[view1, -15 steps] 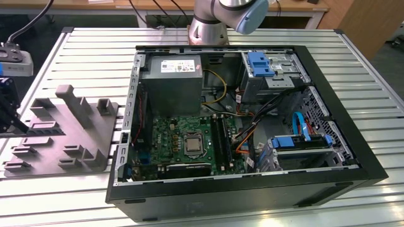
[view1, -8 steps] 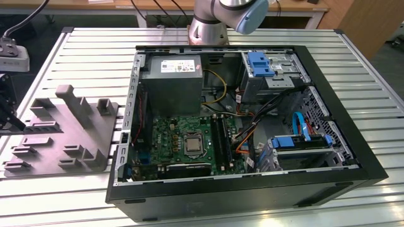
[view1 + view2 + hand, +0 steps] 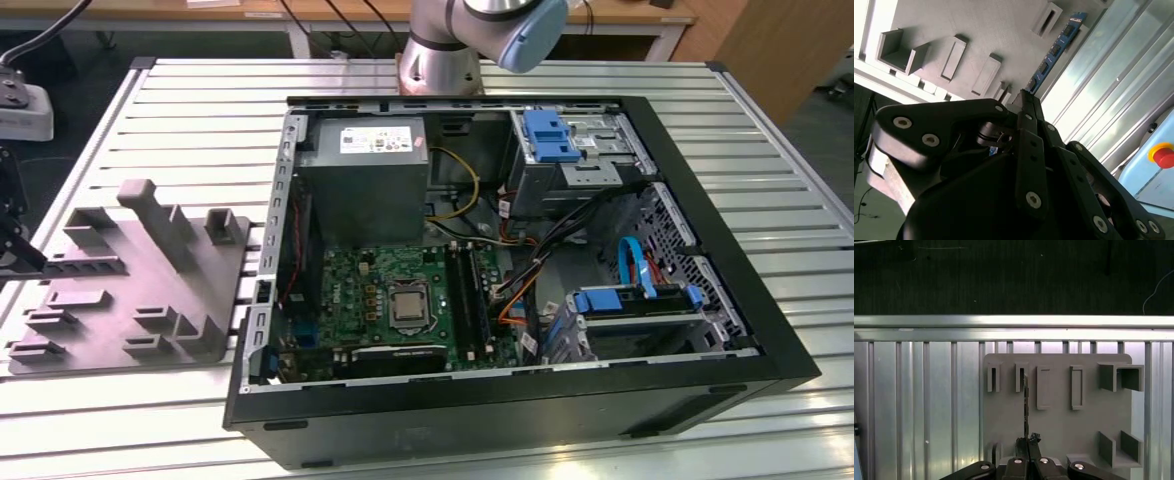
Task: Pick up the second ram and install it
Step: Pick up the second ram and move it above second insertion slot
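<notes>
The second ram (image 3: 1054, 52) is a blue-green stick with dark chips, held on edge above the grey plastic block (image 3: 944, 25). In the first wrist view it appears edge-on as a thin dark line (image 3: 1025, 400) along the block (image 3: 1059, 415). My gripper (image 3: 1027, 441) is shut on the stick's near end, its black fingertips meeting on it (image 3: 1025, 97). In the exterior view the gripper (image 3: 19, 258) is a dark shape at the left edge, over the block's (image 3: 127, 285) left side. The green motherboard (image 3: 400, 295) lies in the open computer case (image 3: 521, 400).
The case holds a grey power supply (image 3: 363, 175), blue drive brackets (image 3: 550, 135) and loose cables (image 3: 514, 290). The block has several slots and upright tabs (image 3: 167, 215). A ribbed metal table (image 3: 200, 110) carries everything. A red button (image 3: 1164, 155) sits beyond the table.
</notes>
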You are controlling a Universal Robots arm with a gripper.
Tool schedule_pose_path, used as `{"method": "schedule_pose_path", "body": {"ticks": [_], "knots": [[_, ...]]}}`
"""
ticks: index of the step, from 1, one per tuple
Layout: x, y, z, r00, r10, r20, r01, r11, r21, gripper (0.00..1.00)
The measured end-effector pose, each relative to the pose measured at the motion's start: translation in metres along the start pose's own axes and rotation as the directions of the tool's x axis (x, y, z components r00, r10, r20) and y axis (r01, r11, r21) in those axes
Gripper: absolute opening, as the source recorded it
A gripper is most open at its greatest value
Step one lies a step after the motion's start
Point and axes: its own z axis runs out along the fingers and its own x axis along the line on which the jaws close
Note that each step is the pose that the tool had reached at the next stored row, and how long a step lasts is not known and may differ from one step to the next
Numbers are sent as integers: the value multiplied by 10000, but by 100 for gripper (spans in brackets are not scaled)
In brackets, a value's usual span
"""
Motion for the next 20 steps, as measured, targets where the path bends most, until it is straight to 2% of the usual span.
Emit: {"method": "schedule_pose_path", "body": {"ticks": [20], "knots": [[-3,-9,-229,10000,0,-3,0,10000,0,11]]}}
